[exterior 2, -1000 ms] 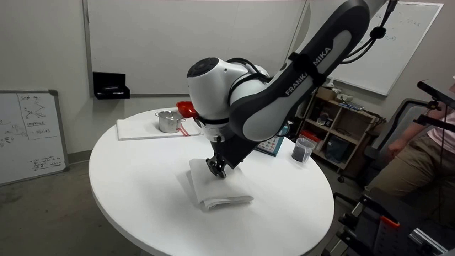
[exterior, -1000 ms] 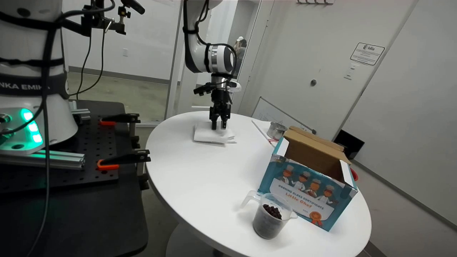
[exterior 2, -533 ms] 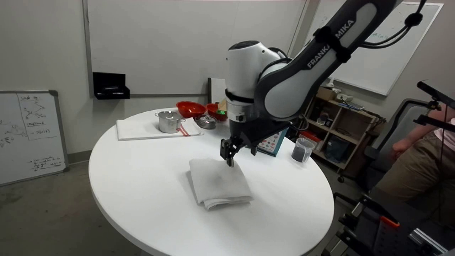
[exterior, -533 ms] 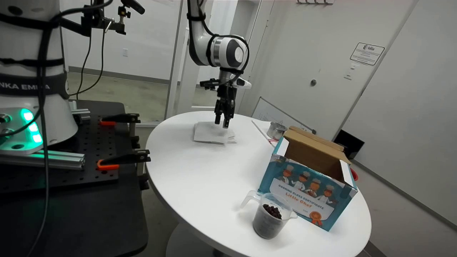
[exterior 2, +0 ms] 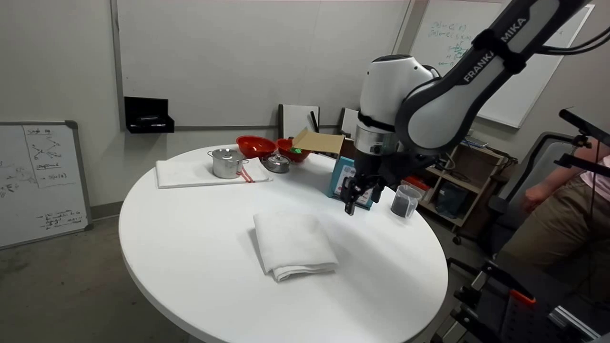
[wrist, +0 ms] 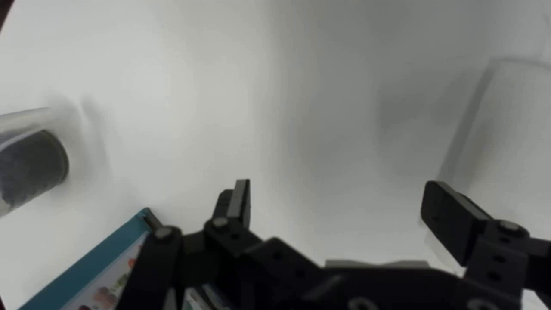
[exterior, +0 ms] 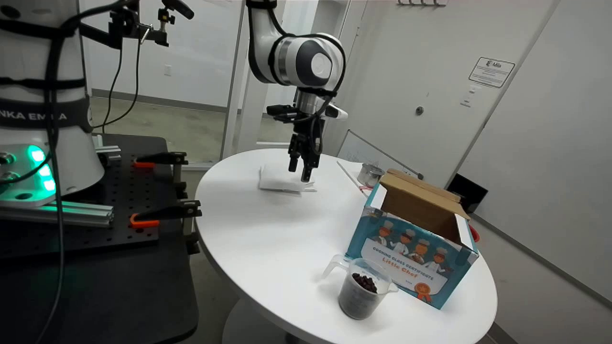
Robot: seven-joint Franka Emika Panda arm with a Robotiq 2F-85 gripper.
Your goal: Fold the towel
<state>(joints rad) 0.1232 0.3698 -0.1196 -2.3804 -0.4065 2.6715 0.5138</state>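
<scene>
A plain white cloth (exterior 2: 295,245) lies folded in a layered rectangle on the round table, and also shows in an exterior view (exterior: 279,179). No stripes show on it. Its edge is at the right of the wrist view (wrist: 516,142). The white towel with red stripes (exterior 2: 186,174) lies flat at the back of the table under a pot. My gripper (exterior 2: 363,205) hovers above the table beside the folded cloth, on the box side, touching neither. In the wrist view my gripper (wrist: 338,193) is wide open, with only bare table between its fingers.
A colourful cardboard box (exterior: 406,258) stands open-topped near the gripper. A measuring cup with dark contents (exterior: 361,296) stands beside it near the table's rim. A metal pot (exterior 2: 227,164) sits on the striped towel. Red bowls (exterior 2: 255,146) and a small lidded metal pot (exterior 2: 276,163) are at the back.
My gripper has risen off the folded cloth and moved sideways away from it, towards the box and measuring cup. The folded cloth stays in the same place and shape.
</scene>
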